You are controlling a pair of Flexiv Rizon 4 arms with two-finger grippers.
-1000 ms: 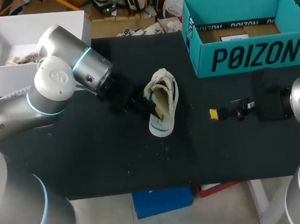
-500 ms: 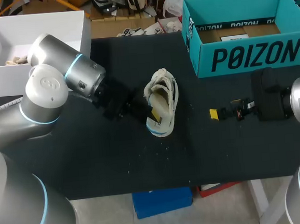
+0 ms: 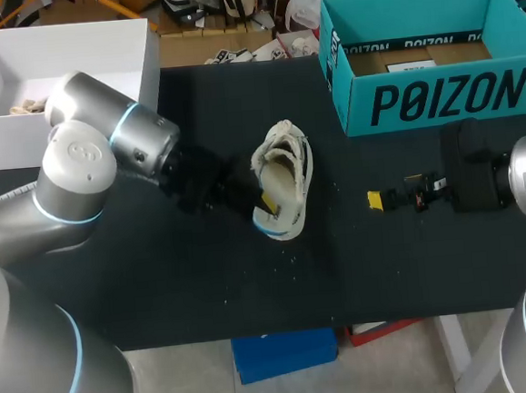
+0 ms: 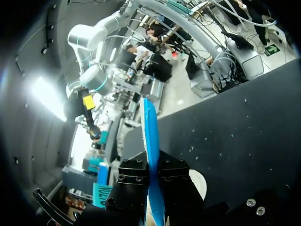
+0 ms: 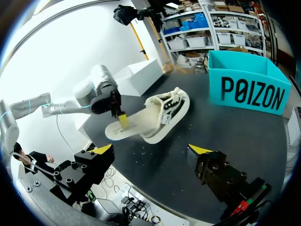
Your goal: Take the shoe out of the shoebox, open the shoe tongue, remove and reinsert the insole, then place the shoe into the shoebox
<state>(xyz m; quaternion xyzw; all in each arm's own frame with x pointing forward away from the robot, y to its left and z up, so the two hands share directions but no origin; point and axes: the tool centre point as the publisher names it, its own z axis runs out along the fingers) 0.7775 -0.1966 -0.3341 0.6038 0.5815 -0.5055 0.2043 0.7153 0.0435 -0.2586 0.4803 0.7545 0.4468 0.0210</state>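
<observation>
- My head view is evenly lit; the table (image 3: 387, 269) looks dark.
- A big white glare fills one side of my left wrist view.

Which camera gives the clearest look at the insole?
The right wrist view: the insole shows broadside, sticking out of the shoe, pinched by the left gripper. The left wrist view shows only its blue edge; the head view, a short bit.
</observation>
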